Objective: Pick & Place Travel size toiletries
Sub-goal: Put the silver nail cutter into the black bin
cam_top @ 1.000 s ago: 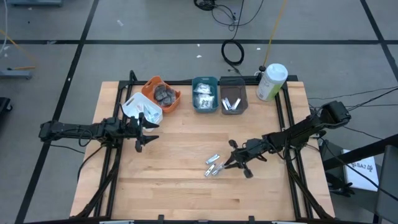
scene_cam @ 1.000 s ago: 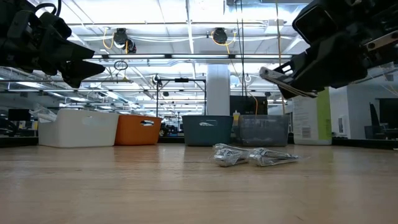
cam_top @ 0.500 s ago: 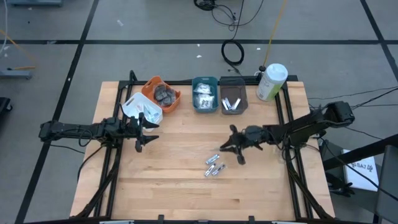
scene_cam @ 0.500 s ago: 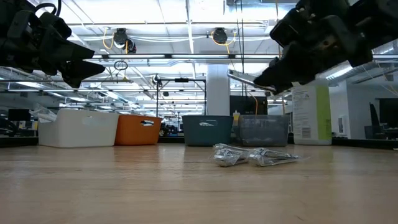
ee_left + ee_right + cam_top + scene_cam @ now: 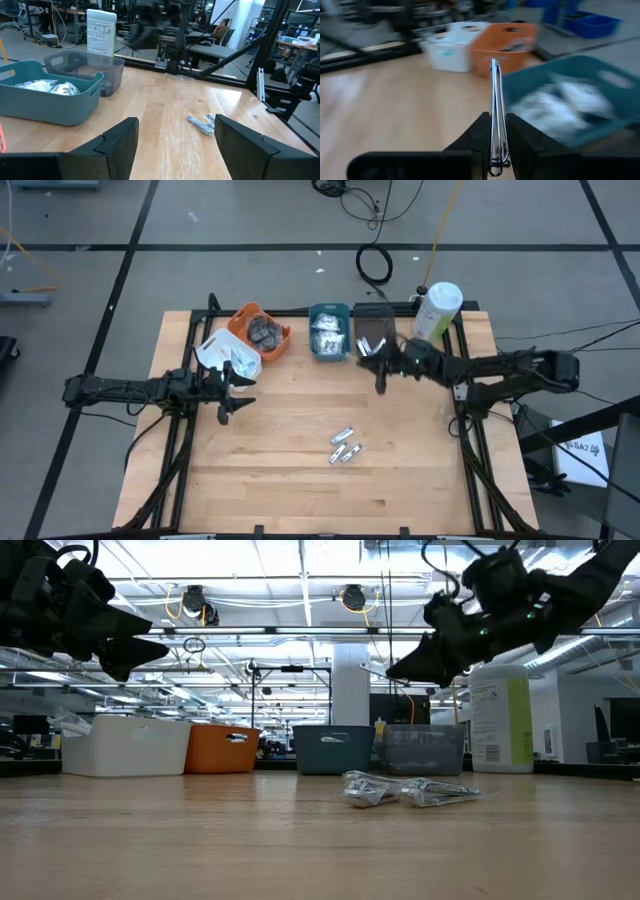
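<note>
A: Right gripper (image 5: 495,131), jaws nearly closed, pinching a small flat silver nail clipper edge-on. The clipper stands straight out ahead of the jaws, most of its length free beyond them.

B: Where is it over the worktop (image 5: 300,410)?

A: High view puts the right gripper (image 5: 380,365) just at the near edge of the grey plastic bin (image 5: 372,338), with the teal plastic bin (image 5: 329,332) beside it. Ahead of the jaws in the wrist view: teal bin close, orange bin (image 5: 506,42) and white bin (image 5: 451,52) farther off.

B: Handling?

A: Judged light, thin, fairly stiff, bare metal likely slick. Hold is low on one end, so it could pivot or slip if swung fast. A grip nearer mid-length would sit steadier.

B: The rest?

A: Three more silver nail clippers lie loose on the wood, well to the near side of the right jaws. Flat-lying, so take them across the narrow width. Left gripper (image 5: 170,145) waits, jaws wide apart, empty, near the white bin.
</note>
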{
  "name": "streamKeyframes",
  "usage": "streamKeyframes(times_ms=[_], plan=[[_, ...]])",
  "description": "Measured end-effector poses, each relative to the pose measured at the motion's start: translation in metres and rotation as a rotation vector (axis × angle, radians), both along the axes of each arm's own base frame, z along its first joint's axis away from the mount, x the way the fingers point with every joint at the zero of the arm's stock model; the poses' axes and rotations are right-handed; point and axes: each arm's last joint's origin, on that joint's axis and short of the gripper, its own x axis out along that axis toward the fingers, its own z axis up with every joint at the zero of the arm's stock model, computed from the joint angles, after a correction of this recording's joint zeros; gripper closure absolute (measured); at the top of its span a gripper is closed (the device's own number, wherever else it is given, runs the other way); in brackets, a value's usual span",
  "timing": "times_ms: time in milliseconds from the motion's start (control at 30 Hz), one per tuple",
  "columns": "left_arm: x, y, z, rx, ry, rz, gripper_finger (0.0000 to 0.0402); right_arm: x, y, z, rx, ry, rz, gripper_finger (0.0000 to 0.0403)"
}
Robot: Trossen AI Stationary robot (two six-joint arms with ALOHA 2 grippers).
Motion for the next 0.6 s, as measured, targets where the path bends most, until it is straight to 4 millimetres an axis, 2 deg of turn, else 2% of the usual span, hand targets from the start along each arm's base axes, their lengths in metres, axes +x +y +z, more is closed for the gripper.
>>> streamKeyframes(times_ms=[133, 300, 433, 600], plan=[[0.000, 0.000, 0.000, 0.000, 0.000, 0.000, 0.0146, -0.012, -0.029, -0.001, 0.003, 0.007, -0.132, 0.0366], [0.000, 0.000, 0.000, 0.000, 0.000, 0.000, 0.0147, -0.029, -0.055, -0.006, 0.028, 0.055, -0.263, 0.0366], [0.000, 0.000, 0.000, 0.000, 0.000, 0.000, 0.0146, -0.040, -0.067, -0.011, 0.057, 0.103, -0.330, 0.0365], [0.000, 0.000, 0.000, 0.000, 0.000, 0.000, 0.0146, -0.046, -0.072, -0.014, 0.079, 0.137, -0.363, 0.0364]])
